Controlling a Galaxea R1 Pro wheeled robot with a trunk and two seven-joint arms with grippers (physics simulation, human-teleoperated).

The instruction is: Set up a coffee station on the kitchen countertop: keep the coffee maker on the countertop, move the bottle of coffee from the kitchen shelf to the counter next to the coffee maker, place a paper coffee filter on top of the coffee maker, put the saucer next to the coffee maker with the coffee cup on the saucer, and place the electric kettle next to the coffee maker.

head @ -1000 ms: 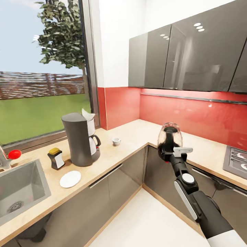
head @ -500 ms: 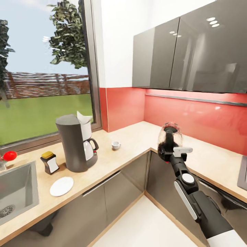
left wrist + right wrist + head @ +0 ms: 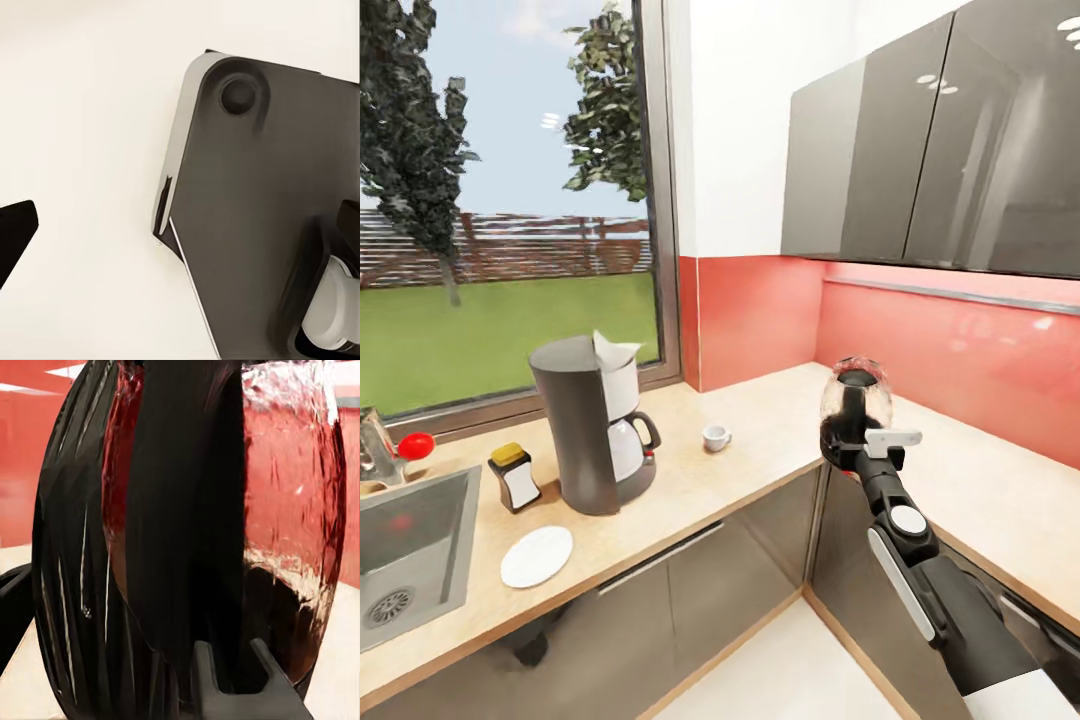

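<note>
My right gripper (image 3: pixel 852 440) is clamped on the kettle (image 3: pixel 854 403), a clear glass body with a black handle, held above the counter (image 3: pixel 760 430) edge, well apart from the coffee maker (image 3: pixel 592 422). I cannot tell my left gripper's state.

Your right gripper (image 3: pixel 852 447) is only partly in view on the near side of the kettle (image 3: pixel 854 403); the sink (image 3: pixel 410 545) runs off the picture's edge.

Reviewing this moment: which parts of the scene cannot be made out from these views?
- Right end effector: its jaws are only partly in view on the near side of the electric kettle in the head view.
- Sink: cut off by the head view's edge.
- Coffee cup: too small to see inside.
- Left wrist view: dark panel, unidentifiable.
</note>
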